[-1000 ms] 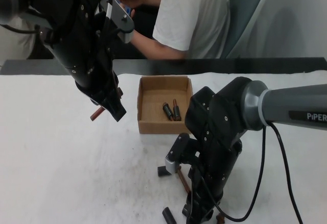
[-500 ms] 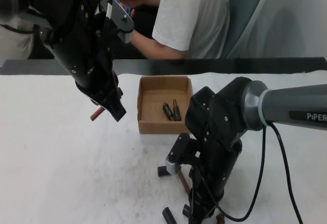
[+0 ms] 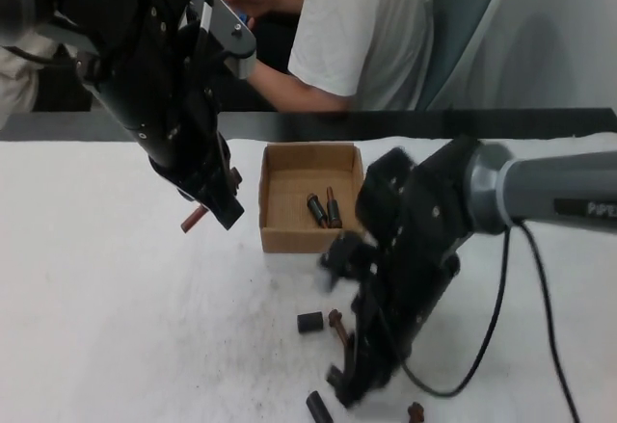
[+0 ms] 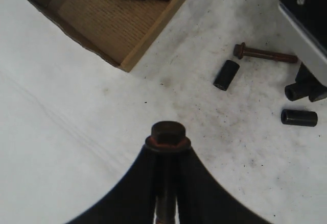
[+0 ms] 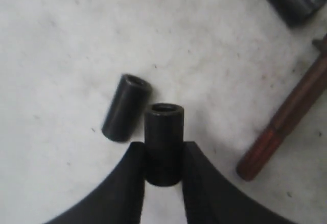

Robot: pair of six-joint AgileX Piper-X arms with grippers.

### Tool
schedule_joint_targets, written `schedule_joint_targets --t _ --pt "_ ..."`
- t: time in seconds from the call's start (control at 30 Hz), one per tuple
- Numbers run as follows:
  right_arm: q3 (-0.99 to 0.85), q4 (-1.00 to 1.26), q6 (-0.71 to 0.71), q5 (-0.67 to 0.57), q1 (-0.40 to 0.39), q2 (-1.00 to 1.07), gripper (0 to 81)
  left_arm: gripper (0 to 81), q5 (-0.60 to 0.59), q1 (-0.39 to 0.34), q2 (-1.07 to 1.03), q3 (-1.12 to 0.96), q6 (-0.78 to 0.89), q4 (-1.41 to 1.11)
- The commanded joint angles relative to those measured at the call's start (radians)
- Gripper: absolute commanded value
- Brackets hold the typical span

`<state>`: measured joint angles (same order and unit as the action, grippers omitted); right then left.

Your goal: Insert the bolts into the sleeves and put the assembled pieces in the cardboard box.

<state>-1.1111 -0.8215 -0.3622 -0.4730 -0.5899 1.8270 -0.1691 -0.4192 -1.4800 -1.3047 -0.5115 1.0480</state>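
Observation:
My left gripper (image 4: 166, 183) is shut on a rusty brown bolt (image 4: 167, 137), held above the bench left of the cardboard box (image 3: 280, 197); the bolt's end (image 3: 195, 218) sticks out below the arm. My right gripper (image 5: 163, 168) is shut on a short black sleeve (image 5: 163, 142) just above the bench, near the front. Another black sleeve (image 5: 126, 107) lies beside it. A loose bolt (image 4: 265, 55) and a sleeve (image 4: 226, 74) lie in front of the box. Two assembled pieces (image 3: 324, 208) rest inside the box.
A black sleeve (image 4: 299, 117) and a bolt head (image 3: 416, 410) lie near the bench's front edge. A person in a white shirt (image 3: 366, 28) sits behind the bench. Bare white bench (image 3: 116, 317) spreads to the left.
The right arm has closed on the sleeve and started to lift it. The left arm shifted slightly right with its bolt.

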Motion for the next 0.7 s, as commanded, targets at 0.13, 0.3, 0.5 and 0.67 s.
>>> schedule_joint_targets --t 0.13,0.3,0.5,0.67 --pt "-0.017 0.262 0.181 -0.437 0.143 -0.196 0.8 0.3 -0.144 0.037 0.027 -0.01 0.073 -0.072" --pt "-0.017 0.414 0.294 -0.643 0.236 -0.267 0.8 0.3 -0.408 0.103 0.042 -0.01 0.187 -0.173" --pt "-0.017 0.453 0.352 -0.718 0.267 -0.287 0.8 0.3 -0.796 0.184 0.042 0.045 0.543 -0.605" --pt "-0.017 0.453 0.362 -0.718 0.239 -0.287 0.8 0.3 -0.812 0.184 0.042 0.2 0.867 -1.143"
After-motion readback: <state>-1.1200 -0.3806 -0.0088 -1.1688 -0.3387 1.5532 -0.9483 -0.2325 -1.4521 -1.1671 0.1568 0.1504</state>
